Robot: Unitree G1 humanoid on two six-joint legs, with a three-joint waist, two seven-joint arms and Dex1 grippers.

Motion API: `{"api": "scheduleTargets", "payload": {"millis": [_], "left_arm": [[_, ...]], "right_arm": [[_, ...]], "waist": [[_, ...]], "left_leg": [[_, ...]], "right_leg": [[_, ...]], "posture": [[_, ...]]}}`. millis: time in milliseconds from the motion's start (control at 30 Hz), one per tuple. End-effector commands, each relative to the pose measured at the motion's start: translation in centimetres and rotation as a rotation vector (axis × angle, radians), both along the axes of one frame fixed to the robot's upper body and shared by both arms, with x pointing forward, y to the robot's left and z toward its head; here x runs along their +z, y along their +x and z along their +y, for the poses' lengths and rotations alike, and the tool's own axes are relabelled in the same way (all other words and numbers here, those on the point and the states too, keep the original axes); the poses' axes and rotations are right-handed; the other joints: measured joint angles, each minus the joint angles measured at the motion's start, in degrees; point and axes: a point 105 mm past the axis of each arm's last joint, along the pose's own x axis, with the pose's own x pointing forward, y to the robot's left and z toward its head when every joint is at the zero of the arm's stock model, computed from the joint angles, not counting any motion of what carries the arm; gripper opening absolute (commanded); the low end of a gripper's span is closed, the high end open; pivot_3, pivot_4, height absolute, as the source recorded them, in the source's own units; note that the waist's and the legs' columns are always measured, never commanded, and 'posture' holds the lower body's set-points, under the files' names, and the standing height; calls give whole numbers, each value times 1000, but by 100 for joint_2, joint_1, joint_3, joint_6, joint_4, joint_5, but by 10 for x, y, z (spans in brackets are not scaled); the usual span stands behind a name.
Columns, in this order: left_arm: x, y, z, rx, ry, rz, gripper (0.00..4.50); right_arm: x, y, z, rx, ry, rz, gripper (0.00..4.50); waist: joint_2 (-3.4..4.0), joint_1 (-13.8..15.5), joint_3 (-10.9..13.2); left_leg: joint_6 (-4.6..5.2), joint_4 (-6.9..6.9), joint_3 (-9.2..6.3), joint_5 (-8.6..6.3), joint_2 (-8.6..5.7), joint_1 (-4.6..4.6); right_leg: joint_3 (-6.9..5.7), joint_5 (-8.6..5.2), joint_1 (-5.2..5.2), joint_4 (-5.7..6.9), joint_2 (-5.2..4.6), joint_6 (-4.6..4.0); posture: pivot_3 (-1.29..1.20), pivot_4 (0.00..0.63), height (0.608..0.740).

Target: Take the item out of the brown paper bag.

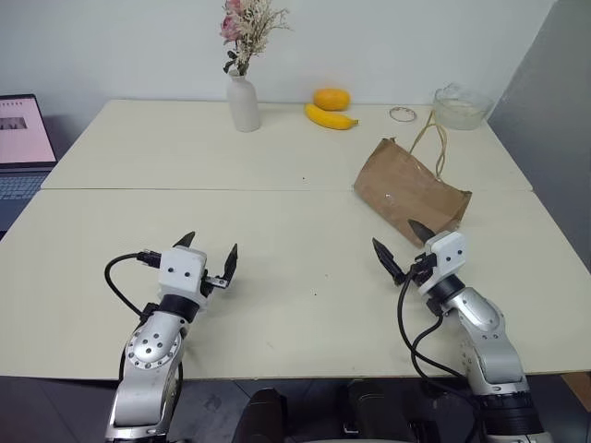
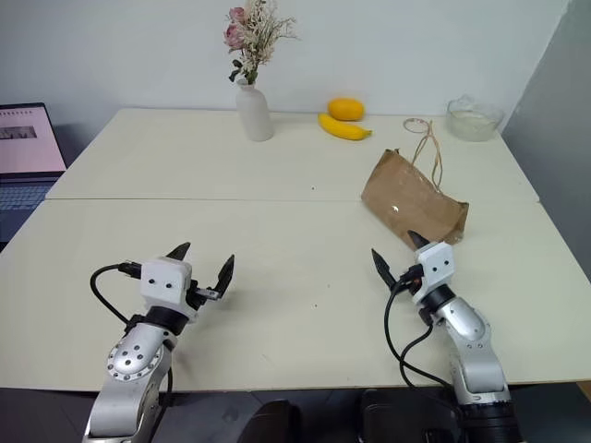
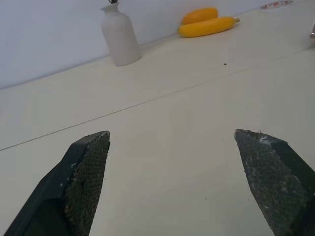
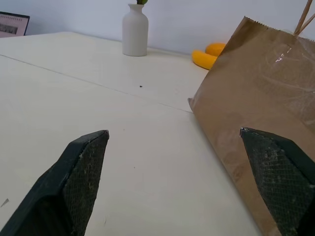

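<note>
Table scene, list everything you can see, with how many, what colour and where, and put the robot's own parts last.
table: one, cream, under everything
brown paper bag: one, standing upright, right half
vase: one, white, dried flowers, far edge
banana: one, yellow, right of vase
orange fruit: one, behind banana
glass bowl: one, clear, far right corner
laptop: one, open, left edge
left gripper: one, black fingers, open
right gripper: one, open, near bag

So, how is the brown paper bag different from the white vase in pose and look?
The brown paper bag stands upright, and so does the white vase. The bag is crinkled brown paper with thin string handles; the vase is smooth and holds dried flowers. The bag stands just ahead of the right gripper; the vase stands at the far edge. Both rest on the cream table.
</note>
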Motion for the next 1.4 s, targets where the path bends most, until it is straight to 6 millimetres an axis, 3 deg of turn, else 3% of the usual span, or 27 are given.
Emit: {"api": "scheduleTargets", "payload": {"millis": [33, 367, 533, 767, 900, 1100, 1267, 1400], "left_arm": [[17, -3, -1, -28, -4, -45, 4252], [19, -3, -3, -45, 46, -55, 4252], [12, -10, -6, -65, 57, 9, 4252], [33, -13, -6, -189, 26, -24, 4252], [63, 0, -17, -304, -41, -76, 4252], [94, 4, -42, -513, -67, -88, 4252], [104, 5, -60, -599, -43, -97, 4252], [107, 10, -70, -624, -41, -109, 4252]], "right_arm": [[8, 0, 1, 0, 12, -40, 4500], [6, -1, 2, -12, 20, -39, 4500], [7, -2, -2, -28, 18, -43, 4500], [16, -1, -7, -46, 12, -64, 4500], [33, -3, -6, -52, 16, -95, 4500], [80, -6, -6, -79, 6, -200, 4500], [118, -2, -11, -133, -4, -250, 4500], [144, 20, -20, -225, -65, -214, 4500]], "waist": [[0, -1, 0], [0, 0, 0], [0, -2, 0], [1, -2, 1], [1, 9, 1], [2, -12, 1], [2, -11, 1], [3, -14, 2]], "left_leg": [[0, 0, 0, 0, 0, 0], [0, 0, -1, 0, 0, 0], [0, 0, -1, 0, 1, 0], [0, 0, -3, 0, 1, 2], [0, 1, -4, 0, -2, 0], [-1, 1, 1, 0, -3, -7], [-1, 1, -3, 1, -2, -5], [-2, 2, 0, 1, -3, -4]], "right_leg": [[-1, 0, 0, 0, 0, 0], [0, 0, 0, 0, 0, 0], [0, 0, 0, 0, 0, 0], [-3, -1, 0, 2, 0, -2], [-5, -2, 0, 2, 17, -2], [3, -1, -4, -2, 21, -1], [0, 0, -4, 1, 24, -1], [4, 0, -5, 5, 26, -1]], "posture": [[0, 150, 740], [0, 150, 740], [0, 150, 740], [0, 150, 740], [0, 150, 740], [0, 150, 740], [0, 150, 740], [0, 150, 740]]}}
